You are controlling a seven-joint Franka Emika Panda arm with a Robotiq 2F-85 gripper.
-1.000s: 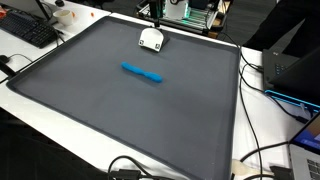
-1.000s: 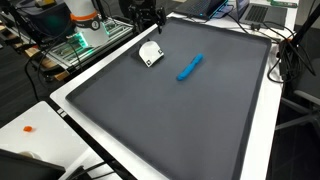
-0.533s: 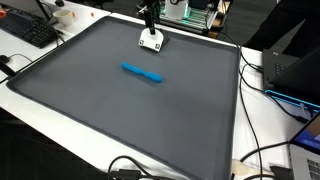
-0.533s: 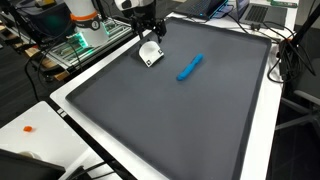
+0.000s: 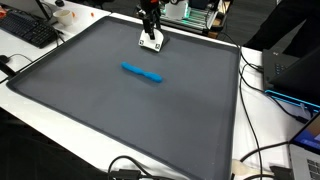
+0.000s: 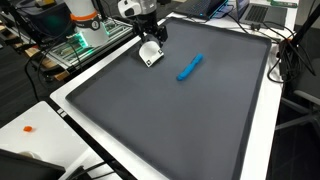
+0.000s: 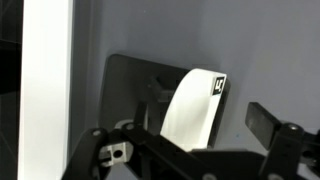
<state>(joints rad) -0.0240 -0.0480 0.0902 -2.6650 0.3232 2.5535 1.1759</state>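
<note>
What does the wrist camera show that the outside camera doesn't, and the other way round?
Only the wrist view gives a close-up of the small black square mark on the white object. Only an exterior view shows the blue stick lying mid-mat and the keyboard off to the side. Both show the white object, the grey mat and the open end effector by that object.

Even, bright indoor light fills both exterior views, with soft shadows and no glare. The wrist view is dimmer and blurred nearby.

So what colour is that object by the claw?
The object is white with a black tag; clearest in wrist view.
</note>
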